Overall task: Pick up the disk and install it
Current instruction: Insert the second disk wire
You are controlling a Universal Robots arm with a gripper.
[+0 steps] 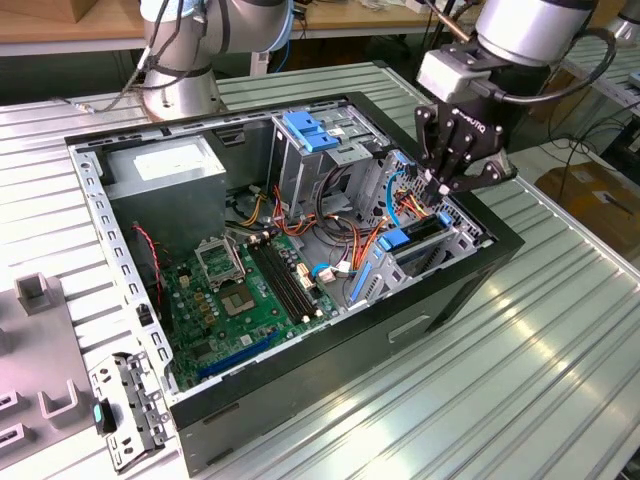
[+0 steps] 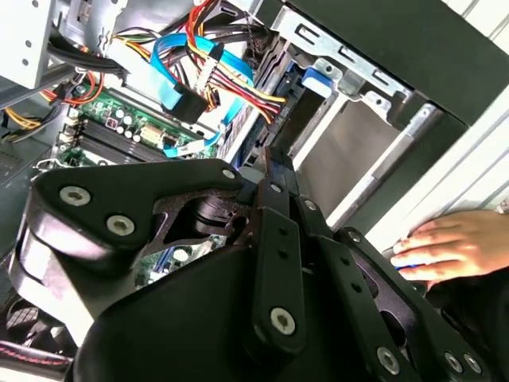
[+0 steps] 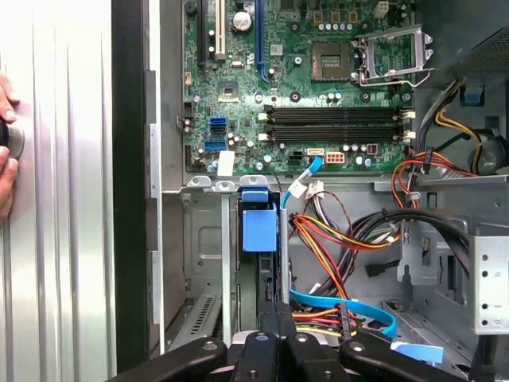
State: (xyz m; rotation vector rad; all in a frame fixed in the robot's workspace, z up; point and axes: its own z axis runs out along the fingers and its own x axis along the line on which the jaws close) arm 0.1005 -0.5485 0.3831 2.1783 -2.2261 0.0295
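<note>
Exterior view: the gripper (image 1: 440, 188) hung over the drive cage (image 1: 440, 240) at the front corner of the open computer case (image 1: 400, 330), which lay on its side on the ribbed metal counter (image 1: 560, 380), probably so the bays could be reached from above. The arm stood steeply over the cage, which would suit pressing something down into a slot.

In the first wrist view, a narrow upright piece with a blue plastic end sat in a slot just beyond the gripper (image 3: 277, 318). I took it for the disk (image 3: 258, 231), seen edge-on with its rail leading, already partly seated in the bay. The jaws were closed, not clamped on it.

Coloured cables (image 3: 350, 239) bunched beside the slot, between it and the motherboard (image 3: 302, 79), close enough to risk snagging. A person's hand (image 2: 461, 247) rested on the counter just outside the case wall in both wrist views, apart from the gripper.
</note>
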